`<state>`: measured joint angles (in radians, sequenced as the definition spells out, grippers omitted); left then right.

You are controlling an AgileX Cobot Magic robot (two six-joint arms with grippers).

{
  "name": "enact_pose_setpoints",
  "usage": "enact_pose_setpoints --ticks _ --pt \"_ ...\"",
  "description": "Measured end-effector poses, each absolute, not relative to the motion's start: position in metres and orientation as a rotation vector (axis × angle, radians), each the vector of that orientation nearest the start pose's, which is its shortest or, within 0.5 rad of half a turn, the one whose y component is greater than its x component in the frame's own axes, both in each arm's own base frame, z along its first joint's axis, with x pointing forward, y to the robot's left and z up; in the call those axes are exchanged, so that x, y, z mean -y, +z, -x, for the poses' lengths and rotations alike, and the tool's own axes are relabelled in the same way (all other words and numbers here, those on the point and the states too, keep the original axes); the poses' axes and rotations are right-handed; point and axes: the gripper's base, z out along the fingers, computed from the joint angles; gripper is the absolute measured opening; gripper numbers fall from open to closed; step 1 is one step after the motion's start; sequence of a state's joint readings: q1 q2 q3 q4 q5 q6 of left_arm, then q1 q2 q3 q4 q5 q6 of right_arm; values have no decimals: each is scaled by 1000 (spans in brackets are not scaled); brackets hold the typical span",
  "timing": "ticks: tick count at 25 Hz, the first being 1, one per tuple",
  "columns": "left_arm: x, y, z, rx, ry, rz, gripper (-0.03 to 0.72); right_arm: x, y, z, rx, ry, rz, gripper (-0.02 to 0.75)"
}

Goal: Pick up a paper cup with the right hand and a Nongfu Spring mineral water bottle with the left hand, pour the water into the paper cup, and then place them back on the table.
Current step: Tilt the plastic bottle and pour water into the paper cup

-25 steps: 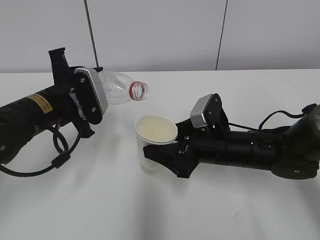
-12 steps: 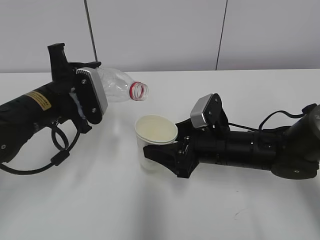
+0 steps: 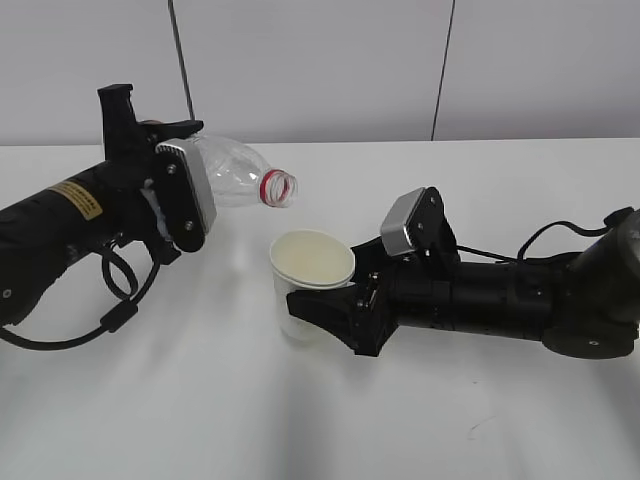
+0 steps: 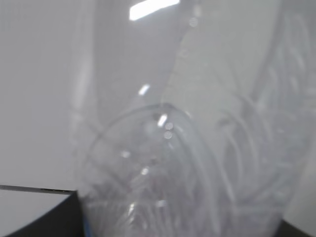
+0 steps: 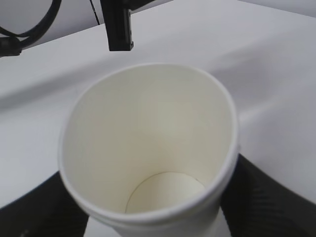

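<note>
Though cup interior looks dry in right wrist view, paper cup (image 5: 148,143) stands upright on table (image 3: 320,420), clamped between fingers of right hand (image 3: 335,310), rim squeezed oval. Farther back, left hand (image 3: 165,200) grips Nongfu Spring mineral water bottle (image 3: 235,175) by lower body; bottle lies near horizontal, open neck toward cup, up-left of rim, not touching. Water inside: cannot tell.

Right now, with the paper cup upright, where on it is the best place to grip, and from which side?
Grip the paper cup round its side wall, below the rolled rim, coming in level from its right, as the right hand does. The cup is upright and open-topped, so a side hold leaves its mouth clear under the Nongfu Spring mineral water bottle.
</note>
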<state>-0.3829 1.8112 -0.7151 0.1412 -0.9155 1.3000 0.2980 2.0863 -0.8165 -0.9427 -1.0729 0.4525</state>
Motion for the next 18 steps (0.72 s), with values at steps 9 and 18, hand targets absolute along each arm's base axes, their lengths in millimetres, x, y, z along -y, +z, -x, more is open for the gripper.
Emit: enact_pose_setpoints --ticks 9,18 --pt "139 179 -318 -1004 674 -1389 344 -164 103 -313 -1680 874 915 541" --pt "139 179 -318 -987 694 -1405 343 -165 102 -311 -1674 882 947 541"
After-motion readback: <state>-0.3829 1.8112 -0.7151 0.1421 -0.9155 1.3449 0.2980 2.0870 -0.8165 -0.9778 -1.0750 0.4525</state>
